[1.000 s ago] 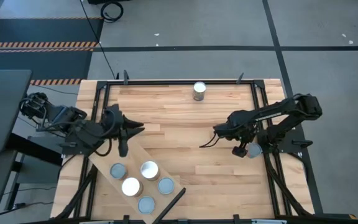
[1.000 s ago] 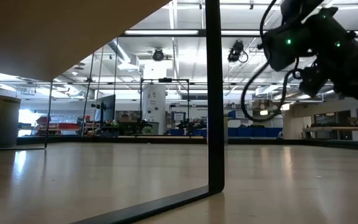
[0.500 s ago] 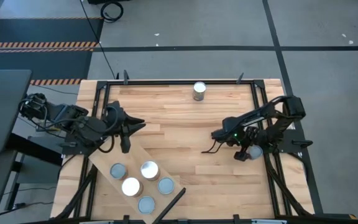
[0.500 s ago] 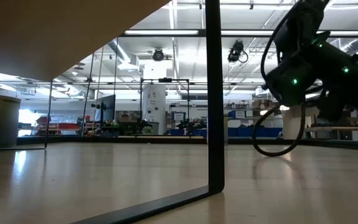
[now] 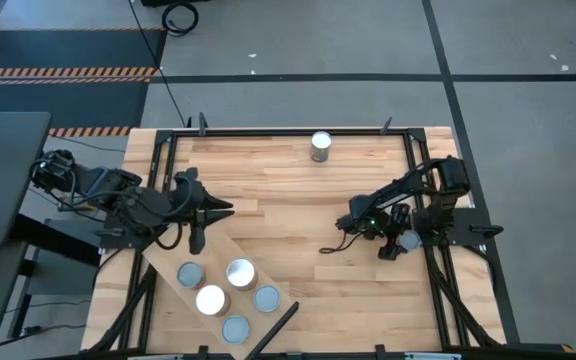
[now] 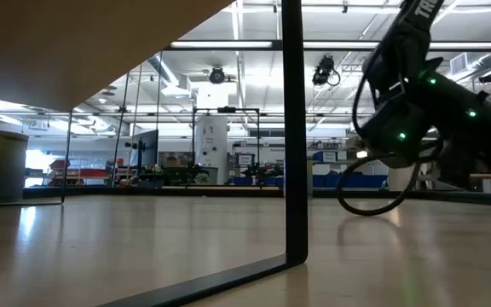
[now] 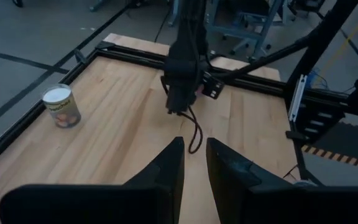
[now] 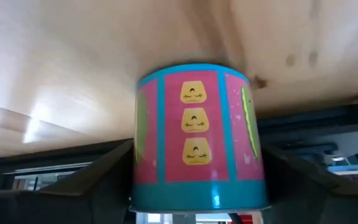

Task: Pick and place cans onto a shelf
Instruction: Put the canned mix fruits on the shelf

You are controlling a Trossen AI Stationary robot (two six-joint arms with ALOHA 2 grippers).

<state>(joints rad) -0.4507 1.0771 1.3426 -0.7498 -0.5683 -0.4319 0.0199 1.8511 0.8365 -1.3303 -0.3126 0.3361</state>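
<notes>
The worktop (image 5: 288,200) is pale butcher-block wood with a smooth, slightly glossy finish, framed by black metal rails (image 5: 298,131). The shelf (image 5: 168,268) is paler, matt wood. The cans (image 5: 240,272) have bare metal tops; one can (image 8: 197,137) wears a glossy pink-and-teal label.

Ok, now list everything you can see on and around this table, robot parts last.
table: one, butcher-block wood, inside a black frame.
shelf: one, pale wood plank, lying diagonally at the near left corner, dark bar at its near end.
cans on the shelf: five, three grey-blue tops and two white, upright.
far can: one, silvery top, alone at the middle of the far edge.
pink can: one, pink and teal label, by the right edge, directly in front of the right end effector.
left end effector: dark, slightly open, over the shelf's far end.
right end effector: dark, low beside the pink can.
</notes>
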